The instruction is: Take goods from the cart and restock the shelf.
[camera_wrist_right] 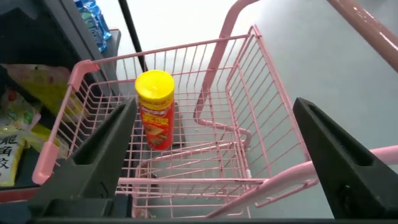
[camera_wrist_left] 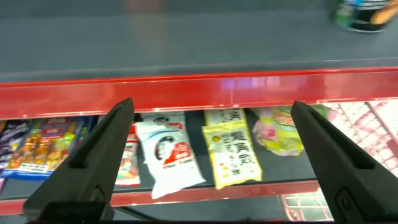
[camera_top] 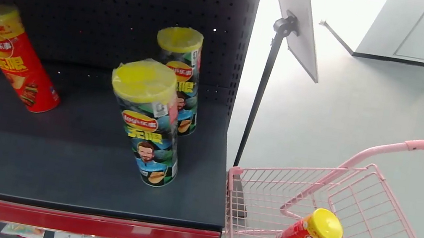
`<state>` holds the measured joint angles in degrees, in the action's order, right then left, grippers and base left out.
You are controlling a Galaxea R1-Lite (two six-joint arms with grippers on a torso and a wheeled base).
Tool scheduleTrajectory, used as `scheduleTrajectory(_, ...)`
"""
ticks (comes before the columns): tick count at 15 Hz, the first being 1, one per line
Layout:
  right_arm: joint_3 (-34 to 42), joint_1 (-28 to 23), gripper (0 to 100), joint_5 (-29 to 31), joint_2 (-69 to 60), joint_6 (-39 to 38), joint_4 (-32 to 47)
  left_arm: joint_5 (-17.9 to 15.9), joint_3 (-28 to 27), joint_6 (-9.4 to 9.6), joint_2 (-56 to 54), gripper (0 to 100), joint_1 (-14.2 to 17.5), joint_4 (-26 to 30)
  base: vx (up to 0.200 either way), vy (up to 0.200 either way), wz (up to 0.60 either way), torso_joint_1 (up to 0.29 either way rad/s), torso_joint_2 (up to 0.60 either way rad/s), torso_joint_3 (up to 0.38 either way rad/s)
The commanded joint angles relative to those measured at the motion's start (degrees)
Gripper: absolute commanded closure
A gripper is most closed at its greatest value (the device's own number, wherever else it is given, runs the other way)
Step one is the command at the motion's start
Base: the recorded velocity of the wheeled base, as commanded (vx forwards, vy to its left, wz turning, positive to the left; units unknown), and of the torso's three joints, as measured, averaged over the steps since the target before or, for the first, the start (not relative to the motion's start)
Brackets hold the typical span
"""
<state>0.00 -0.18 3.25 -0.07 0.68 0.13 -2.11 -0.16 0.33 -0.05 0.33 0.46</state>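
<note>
Pink wire cart (camera_top: 236, 171) holds the item to move: a red chip can (camera_top: 306, 235) with a yellow lid, well inside the basket. It seems to stand lid-up, though I cannot be sure. Beside the cart is the dark shelf (camera_top: 60, 163). Two dark-wrapped chip cans (camera_top: 151, 126) stand at its cart-side end, and a second red can (camera_top: 13, 57) stands far from the cart.

The left gripper (camera_wrist_left: 212, 104) is spread and empty. It faces the shelf's red edge strip (camera_wrist_left: 62, 96), with snack packets (camera_wrist_left: 233, 155) on the tier below.

The right gripper (camera_wrist_right: 214, 104) faces the cart from short of it, fingers wide apart and empty, with the red chip can (camera_wrist_right: 155, 115) ahead, toward the cart's shelf side. To do this well, I judge it should descend centred on the can, close across the body under the lid clear of the wires, and lift above the cart's rim before swinging to bare shelf.
</note>
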Motion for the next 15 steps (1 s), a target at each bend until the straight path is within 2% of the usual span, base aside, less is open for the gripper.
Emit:
scheduleTrajectory(1, 0.00, 0.01, 0, 0.00, 0.07, 0.02, 0.04, 0.00, -0.02, -0.07, 0.05, 0, -0.07, -0.02, 0.000, 0.000, 0.00, 0.000, 0.00, 0.000)
scheduleTrajectory(10, 0.00, 0.01, 0, 0.00, 0.07, 0.02, 0.04, 0.00, -0.02, -0.15, 0.05, 0, 0.02, -0.02, 0.000, 0.000, 0.00, 0.000, 0.00, 0.000)
scheduleTrajectory(15, 0.00, 0.01, 0, 0.00, 0.07, 0.02, 0.04, 0.00, 0.07, -0.07, 0.05, 0, 0.02, -0.02, -0.200, 0.000, 0.00, 0.002, 0.00, 0.001)
